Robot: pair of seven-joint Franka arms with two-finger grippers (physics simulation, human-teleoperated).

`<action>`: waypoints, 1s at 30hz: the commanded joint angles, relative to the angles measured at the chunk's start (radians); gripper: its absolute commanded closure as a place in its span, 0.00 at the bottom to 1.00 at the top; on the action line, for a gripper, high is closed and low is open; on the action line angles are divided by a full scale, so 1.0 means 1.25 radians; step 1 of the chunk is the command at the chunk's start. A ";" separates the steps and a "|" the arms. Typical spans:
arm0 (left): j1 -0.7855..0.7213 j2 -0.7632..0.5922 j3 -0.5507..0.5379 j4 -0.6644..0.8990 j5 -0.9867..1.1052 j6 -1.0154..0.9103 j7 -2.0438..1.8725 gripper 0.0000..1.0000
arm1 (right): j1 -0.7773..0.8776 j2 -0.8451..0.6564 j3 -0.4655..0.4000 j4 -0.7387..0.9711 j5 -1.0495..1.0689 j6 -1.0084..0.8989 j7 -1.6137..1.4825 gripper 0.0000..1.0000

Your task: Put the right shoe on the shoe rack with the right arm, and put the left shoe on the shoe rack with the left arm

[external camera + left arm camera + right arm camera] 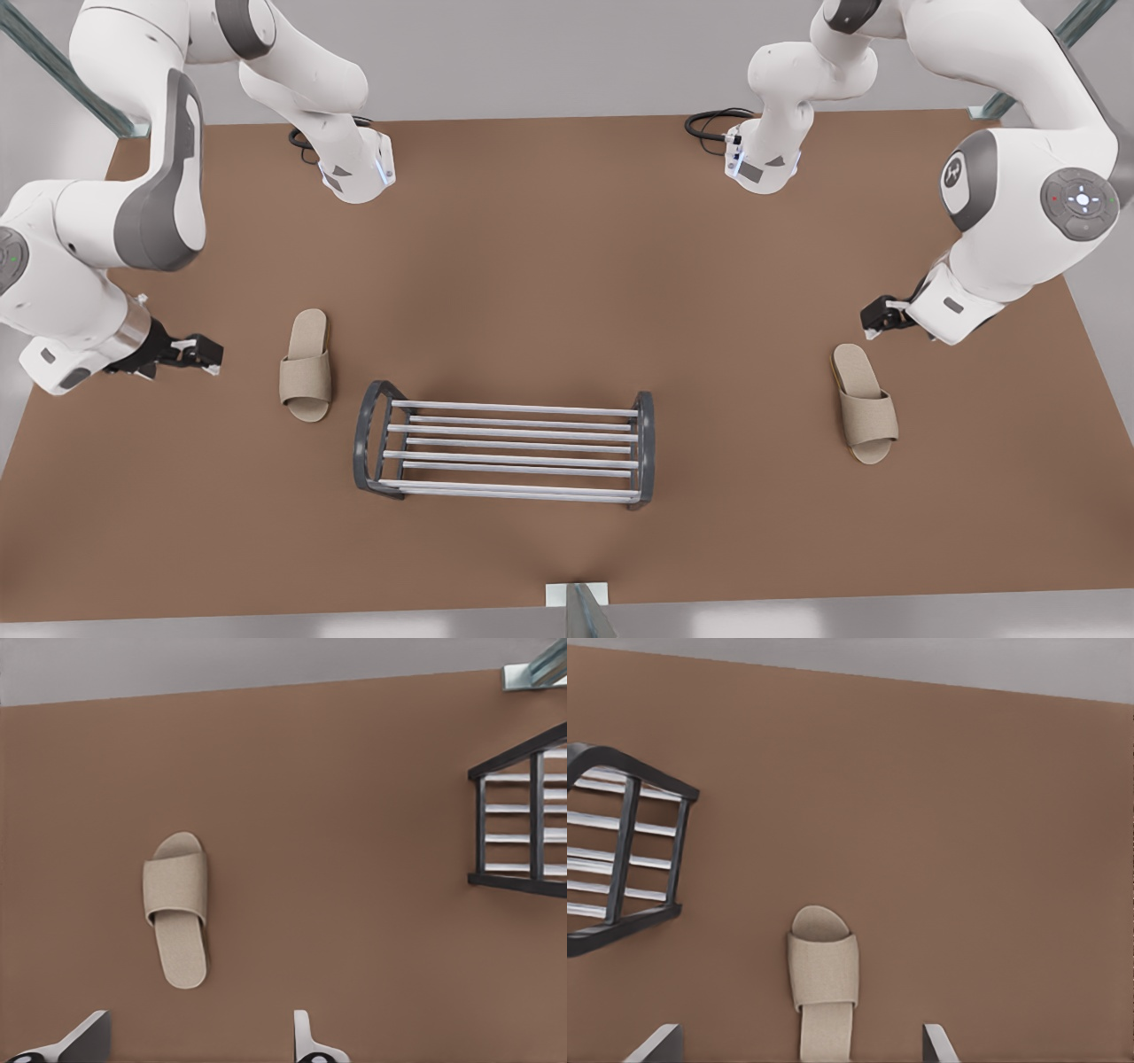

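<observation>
**Scene count: two slippers, one rack, two grippers**

I see one shoe rack mid-table, flanked by two slippers. Left gripper — fingers apart — hovers near the left shoe. Right gripper — fingers apart — hovers over the right shoe.

The front view looks steeply down on the whole brown bench. Each wrist view looks along it, sharing the silver-barred, dark-framed shoe rack.
</observation>
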State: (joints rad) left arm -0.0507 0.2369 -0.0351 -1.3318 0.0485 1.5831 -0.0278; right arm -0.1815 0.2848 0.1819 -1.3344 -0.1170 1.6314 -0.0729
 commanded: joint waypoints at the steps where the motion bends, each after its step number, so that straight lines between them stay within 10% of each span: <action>1: 0.000 -0.001 0.000 0.000 0.007 0.010 -0.024 0.00 | -0.006 -0.006 0.002 -0.006 -0.001 0.012 0.012 0.00; 4: 0.000 -0.049 0.027 -0.103 -0.013 0.093 -0.016 0.00 | 0.007 -0.049 -0.013 -0.071 0.003 0.029 0.015 0.00; 11: -0.002 -0.181 0.255 -0.587 -0.666 0.507 0.209 0.00 | 0.008 -0.176 0.021 -0.454 -0.020 0.356 -0.132 0.00; 21: -0.002 -0.139 0.350 -0.952 -1.546 0.677 1.495 0.00 | -0.047 -0.202 0.029 -0.736 -0.834 0.934 -0.147 0.00; 30: -0.010 -0.068 0.350 -0.985 -1.688 0.665 1.618 0.00 | -0.034 -0.132 0.030 -0.832 -1.674 0.928 0.678 0.00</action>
State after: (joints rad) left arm -0.0649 0.1477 0.4012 -2.5569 -1.9831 2.3912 1.1118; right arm -0.2328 0.1092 0.2185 -2.3670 -1.9526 2.7343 0.0926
